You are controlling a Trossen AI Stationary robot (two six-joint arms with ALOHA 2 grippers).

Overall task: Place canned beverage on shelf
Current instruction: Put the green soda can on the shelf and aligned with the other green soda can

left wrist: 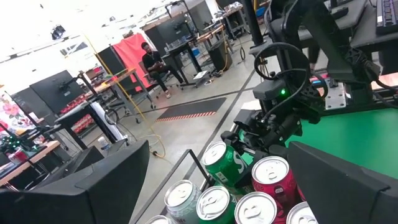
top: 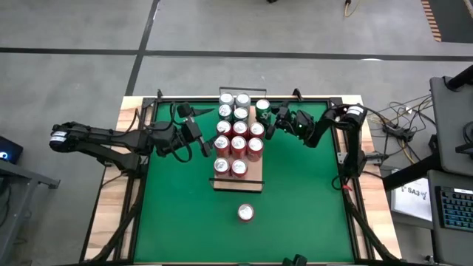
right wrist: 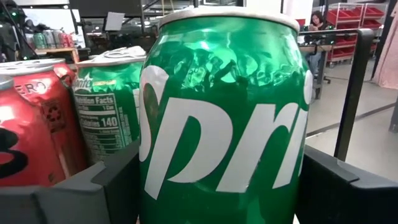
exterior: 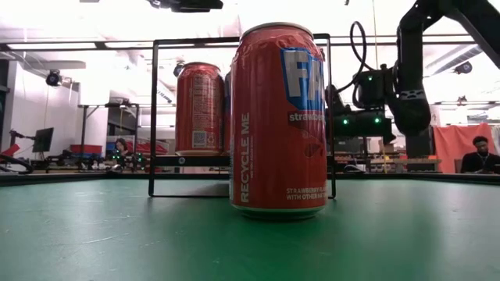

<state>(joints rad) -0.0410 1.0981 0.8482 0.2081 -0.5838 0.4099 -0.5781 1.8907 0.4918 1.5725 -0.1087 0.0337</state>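
The shelf [top: 238, 182], a pale board with thin black end rails [exterior: 152, 117], lies along the middle of the green mat and carries several red and green cans standing on their bases. At its far right corner stands a green can [top: 262, 108] [left wrist: 217, 163], with my right gripper [top: 269, 115] shut on it. One red can [top: 245, 213] [exterior: 277, 117] stands alone on the mat near the front edge. My left gripper [top: 204, 142] hovers open beside the shelf's left side, holding nothing. My right gripper pinches the green can's side wall [right wrist: 155, 180] between its two fingers [right wrist: 118, 183], one on each side of the body. The fingers come about level from the table's right side. The can stands upright beside the other cans; its base is hidden.
Rows of red cans [top: 238, 144] and green cans [top: 233, 103] crowd the shelf just left of the held can. The rail [right wrist: 348, 93] stands right of it. Bare mat [top: 310, 192] lies on both sides of the shelf. People sit in the room beyond the table.
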